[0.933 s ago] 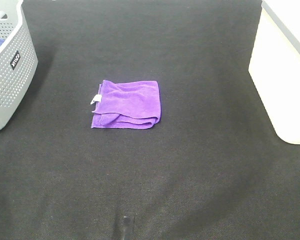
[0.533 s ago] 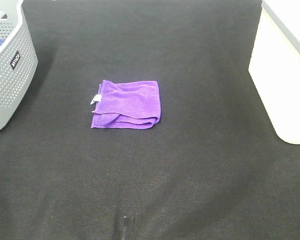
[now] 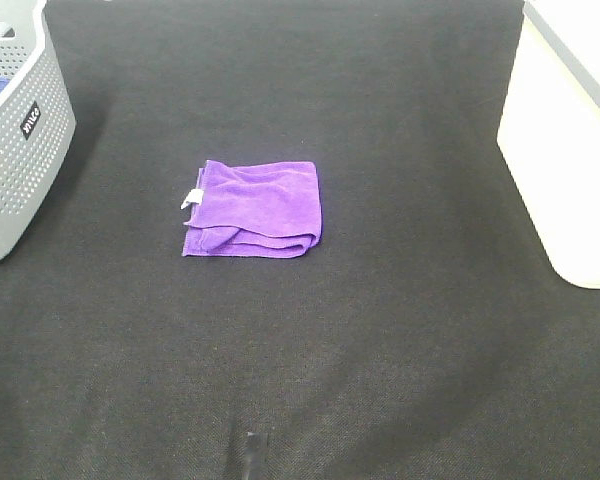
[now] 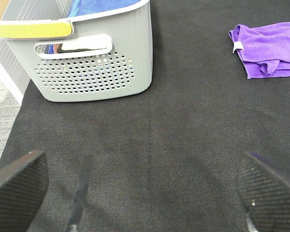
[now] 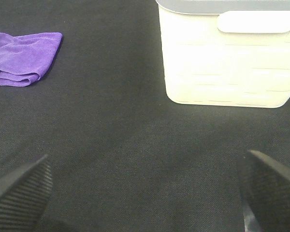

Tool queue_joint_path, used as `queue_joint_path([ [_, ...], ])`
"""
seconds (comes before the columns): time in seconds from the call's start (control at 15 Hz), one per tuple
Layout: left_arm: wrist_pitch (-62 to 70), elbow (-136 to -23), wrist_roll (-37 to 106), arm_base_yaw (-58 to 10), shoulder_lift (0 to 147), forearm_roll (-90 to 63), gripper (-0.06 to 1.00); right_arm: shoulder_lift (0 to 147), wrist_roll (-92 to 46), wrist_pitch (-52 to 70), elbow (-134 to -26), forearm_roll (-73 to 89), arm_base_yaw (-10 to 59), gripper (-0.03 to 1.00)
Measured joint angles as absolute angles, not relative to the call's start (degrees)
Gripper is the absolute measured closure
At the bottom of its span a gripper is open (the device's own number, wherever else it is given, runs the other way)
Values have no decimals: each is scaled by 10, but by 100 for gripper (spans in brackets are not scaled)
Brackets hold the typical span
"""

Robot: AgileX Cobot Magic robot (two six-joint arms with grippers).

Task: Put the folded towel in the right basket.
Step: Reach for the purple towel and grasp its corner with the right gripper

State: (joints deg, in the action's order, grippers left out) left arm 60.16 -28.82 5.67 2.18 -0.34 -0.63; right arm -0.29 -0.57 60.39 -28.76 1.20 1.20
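Observation:
A folded purple towel [image 3: 253, 208] with a small white tag lies flat on the black table, left of centre. It also shows in the left wrist view [image 4: 268, 56] and in the right wrist view [image 5: 24, 57]. The white right basket [image 3: 570, 140] stands at the table's right edge and shows in the right wrist view [image 5: 227, 58]. My left gripper [image 4: 140, 193] is open and empty, well short of the towel. My right gripper [image 5: 145, 193] is open and empty, with the towel and the white basket both ahead of it. Neither arm shows in the exterior high view.
A grey perforated basket [image 3: 15, 140] stands at the table's left edge, holding something blue [image 4: 94, 6]. The table's left edge [image 4: 12, 121] runs past that basket, with grey floor beyond it. A small dark mark [image 3: 250, 447] sits near the front edge.

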Motion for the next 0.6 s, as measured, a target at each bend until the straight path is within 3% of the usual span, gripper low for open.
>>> queue_joint_path([
  [0.6,602,-288,57,22,-3,-6,-5,-3,-6,604,-288,12,12,-1],
])
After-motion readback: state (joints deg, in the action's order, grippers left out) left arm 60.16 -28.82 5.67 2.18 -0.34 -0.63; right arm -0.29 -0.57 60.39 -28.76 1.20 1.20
